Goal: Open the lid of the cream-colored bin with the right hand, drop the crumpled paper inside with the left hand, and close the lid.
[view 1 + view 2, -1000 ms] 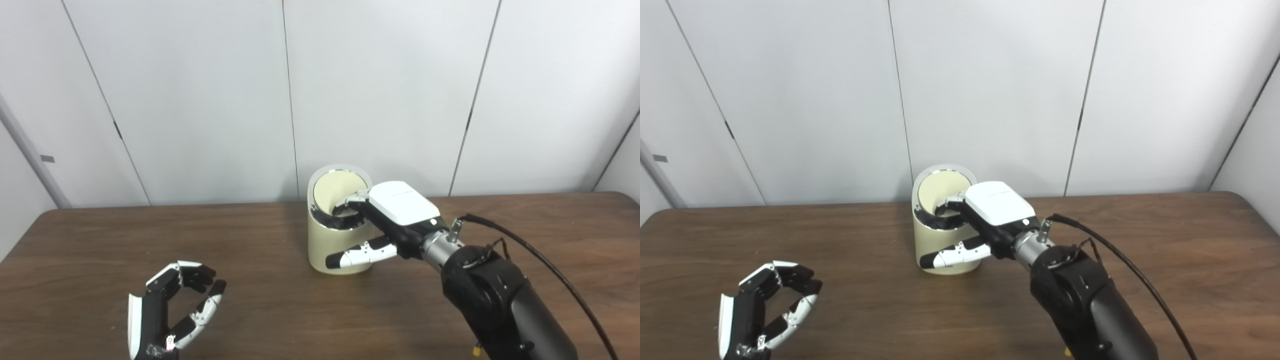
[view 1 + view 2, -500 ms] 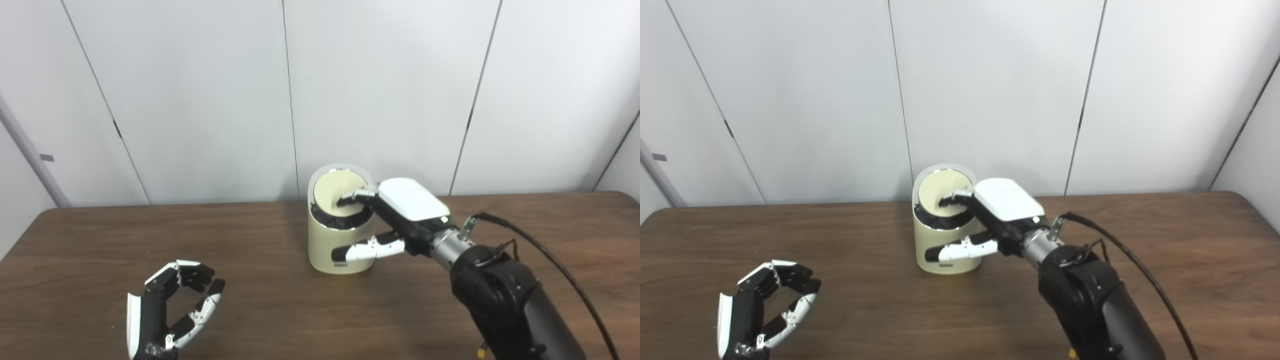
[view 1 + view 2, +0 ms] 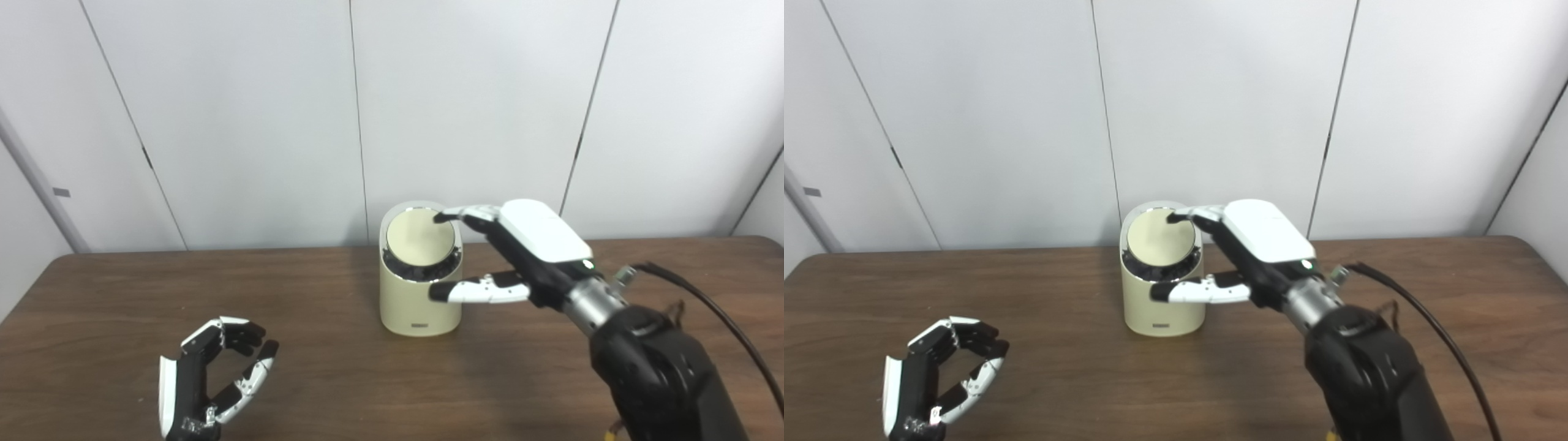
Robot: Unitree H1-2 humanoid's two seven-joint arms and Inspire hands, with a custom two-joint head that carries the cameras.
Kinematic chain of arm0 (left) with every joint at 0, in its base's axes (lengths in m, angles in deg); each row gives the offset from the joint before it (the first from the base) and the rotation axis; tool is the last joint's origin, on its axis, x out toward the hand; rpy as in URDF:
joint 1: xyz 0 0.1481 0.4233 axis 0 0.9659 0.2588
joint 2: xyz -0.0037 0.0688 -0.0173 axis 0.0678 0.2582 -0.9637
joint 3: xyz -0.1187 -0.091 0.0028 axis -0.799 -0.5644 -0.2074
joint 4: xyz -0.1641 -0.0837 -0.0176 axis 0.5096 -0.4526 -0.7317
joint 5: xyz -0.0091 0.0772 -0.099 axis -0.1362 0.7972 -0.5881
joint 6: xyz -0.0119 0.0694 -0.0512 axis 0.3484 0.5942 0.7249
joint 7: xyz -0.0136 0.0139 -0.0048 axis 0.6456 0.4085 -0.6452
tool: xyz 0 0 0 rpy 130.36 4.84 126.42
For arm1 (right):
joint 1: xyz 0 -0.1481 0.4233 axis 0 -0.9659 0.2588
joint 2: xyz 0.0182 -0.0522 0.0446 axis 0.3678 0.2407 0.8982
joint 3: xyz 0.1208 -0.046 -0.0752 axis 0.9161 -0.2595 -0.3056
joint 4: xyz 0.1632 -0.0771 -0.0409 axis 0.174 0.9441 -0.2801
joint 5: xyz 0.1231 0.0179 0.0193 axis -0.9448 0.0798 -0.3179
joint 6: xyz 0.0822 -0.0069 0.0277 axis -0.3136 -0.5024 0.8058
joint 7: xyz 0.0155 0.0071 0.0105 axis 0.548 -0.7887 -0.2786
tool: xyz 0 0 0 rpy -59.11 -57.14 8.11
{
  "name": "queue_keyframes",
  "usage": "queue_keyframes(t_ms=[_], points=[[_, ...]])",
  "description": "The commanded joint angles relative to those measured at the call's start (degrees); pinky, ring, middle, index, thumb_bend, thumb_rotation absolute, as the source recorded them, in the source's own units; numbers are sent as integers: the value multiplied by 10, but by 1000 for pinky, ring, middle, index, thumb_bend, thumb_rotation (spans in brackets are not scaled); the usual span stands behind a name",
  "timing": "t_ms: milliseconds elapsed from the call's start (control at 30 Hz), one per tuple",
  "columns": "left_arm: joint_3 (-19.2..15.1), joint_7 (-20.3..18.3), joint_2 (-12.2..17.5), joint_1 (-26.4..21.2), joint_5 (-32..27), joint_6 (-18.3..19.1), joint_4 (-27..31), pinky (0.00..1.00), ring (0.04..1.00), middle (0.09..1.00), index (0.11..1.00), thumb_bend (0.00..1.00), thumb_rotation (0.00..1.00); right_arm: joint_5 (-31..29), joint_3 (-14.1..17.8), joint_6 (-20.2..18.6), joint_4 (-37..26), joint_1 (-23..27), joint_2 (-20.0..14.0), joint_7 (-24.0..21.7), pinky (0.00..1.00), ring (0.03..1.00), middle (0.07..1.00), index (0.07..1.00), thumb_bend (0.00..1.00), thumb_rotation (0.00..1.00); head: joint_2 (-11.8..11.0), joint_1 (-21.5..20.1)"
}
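The bin [image 3: 420, 297] stands upright on the table [image 3: 343, 380], near the middle, close to the back edge. It is a short, round, cream can. Its lid [image 3: 420, 236] is a flat cream disc inside a shiny ring, tilted toward the camera. A dark gap shows under the lid's low edge, so it may not be fully shut.

The right hand [image 3: 520, 251] is at 3 o'clock from the bin and much nearer. It holds nothing and its fingers are spread. Its fingertips [image 3: 442, 217] hover in front of the lid's upper right edge, and its thumb [image 3: 465, 290] sits beside the bin's front.

The left hand [image 3: 208, 376] waits at 8 o'clock, well apart, loosely curled and empty. No paper shows.
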Motion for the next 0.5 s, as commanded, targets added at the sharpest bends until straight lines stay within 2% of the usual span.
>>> queue_keyframes(t_ms=[0, 67, 200, 333, 467], points=[[-1, 3, 5, -9, 0, -13, 3, 417, 498, 535, 485, 483, 63, -30, 22, 29, -20, -7, 11, 62, 706, 825, 852, 831, 471, 870, -1, 1], [-2, 4, 6, -10, 0, -13, 2, 417, 498, 536, 486, 483, 63, -62, 44, 53, -17, -34, 23, 112, 656, 806, 845, 813, 343, 760, 0, 0], [-2, 6, 8, -11, 2, -14, -1, 419, 501, 538, 486, 483, 64, -119, 82, 117, 13, -84, 43, 213, 620, 764, 816, 779, 298, 541, -3, 1], [-1, 13, 10, -12, 13, -15, -3, 419, 502, 540, 486, 483, 63, -141, 111, 187, 59, -126, 57, 315, 570, 705, 763, 728, 310, 488, -5, 3], [3, 19, 14, -13, 12, -15, -6, 426, 503, 542, 486, 483, 63, -167, 129, 242, 103, -153, 66, 384, 545, 676, 726, 696, 302, 435, -7, 3]])
